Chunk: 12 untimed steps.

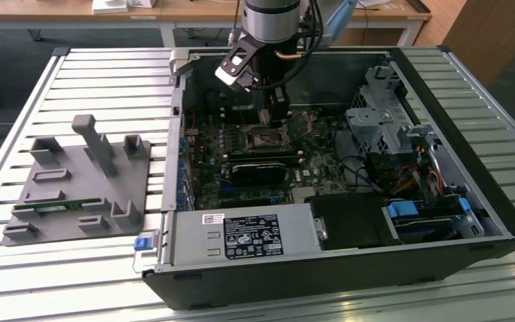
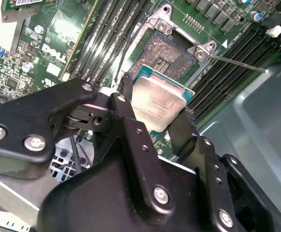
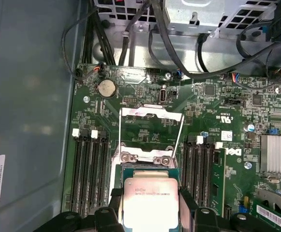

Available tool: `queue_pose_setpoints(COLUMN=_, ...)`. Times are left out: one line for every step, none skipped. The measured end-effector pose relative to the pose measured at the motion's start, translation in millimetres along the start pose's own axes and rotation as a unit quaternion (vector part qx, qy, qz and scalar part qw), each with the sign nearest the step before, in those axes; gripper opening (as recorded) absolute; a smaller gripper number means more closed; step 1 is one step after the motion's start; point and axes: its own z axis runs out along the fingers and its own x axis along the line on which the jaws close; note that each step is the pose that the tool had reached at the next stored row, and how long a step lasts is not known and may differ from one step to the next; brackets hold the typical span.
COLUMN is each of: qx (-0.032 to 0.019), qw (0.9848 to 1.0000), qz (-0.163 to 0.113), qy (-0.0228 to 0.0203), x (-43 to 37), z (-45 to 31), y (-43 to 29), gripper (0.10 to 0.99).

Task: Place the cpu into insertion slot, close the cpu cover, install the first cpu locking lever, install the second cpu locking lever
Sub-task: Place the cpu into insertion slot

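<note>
An open black metal computer case (image 1: 329,268) lies on a slatted metal worktop (image 1: 105,67) and holds a green circuit board (image 1: 320,168). Inside the case, the black two-fingered claw (image 2: 156,107) is clamped on the edges of the small square silvery-topped cpu (image 2: 161,99). It holds the chip just above the square black insertion slot (image 2: 165,52), which has nothing in it. The thin silvery cpu cover (image 3: 151,112) is swung open beyond the slot. Beside the case, a grey moulded holder (image 1: 61,168) carries a slim green strip (image 1: 61,206).
</note>
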Motion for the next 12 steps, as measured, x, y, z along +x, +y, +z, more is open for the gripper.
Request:
queue_pose_setpoints(qx=0.0, qw=1.0, qz=0.001, qy=0.0, x=0.2, z=0.7, y=-0.2, gripper=0.541)
queue_pose_setpoints(qx=0.0, qw=1.0, qz=0.002, qy=-0.0002, x=0.3, z=1.4, y=-0.5, gripper=0.541)
queue_pose_setpoints(qx=0.0, qw=1.0, qz=0.003, qy=-0.0003, x=0.5, z=2.2, y=-0.8, gripper=0.541)
queue_pose_setpoints(qx=0.0, qw=1.0, qz=0.004, qy=-0.0004, x=0.7, z=3.1, y=-1.2, gripper=0.541)
queue_pose_setpoints(qx=0.0, qw=1.0, qz=0.006, qy=-0.0007, x=1.1, z=4.0, y=-1.5, gripper=0.541)
queue_pose_setpoints(qx=0.0001, qw=1.0, qz=0.008, qy=-0.0009, x=1.8, z=5.0, y=-1.8, gripper=0.541)
queue_pose_setpoints(qx=0.0, qw=1.0, qz=0.009, qy=-0.0009, x=2.5, z=6.3, y=-2.2, gripper=0.541)
queue_pose_setpoints(qx=-0.0001, qw=1.0, qz=0.01, qy=-0.0009, x=3.0, z=7.8, y=-2.5, gripper=0.541)
queue_pose_setpoints(qx=0.0, qw=1.0, qz=0.01, qy=-0.0009, x=3.3, z=9.3, y=-2.8, gripper=0.541)
queue_pose_setpoints(qx=0.0, qw=1.0, qz=0.01, qy=-0.001, x=3.5, z=10.8, y=-3.1, gripper=0.541)
queue_pose_setpoints(qx=0.0001, qw=1.0, qz=0.01, qy=-0.001, x=3.5, z=12.5, y=-3.3, gripper=0.541)
queue_pose_setpoints(qx=0.0, qw=1.0, qz=0.009, qy=-0.0009, x=3.5, z=14.0, y=-3.5, gripper=0.541)
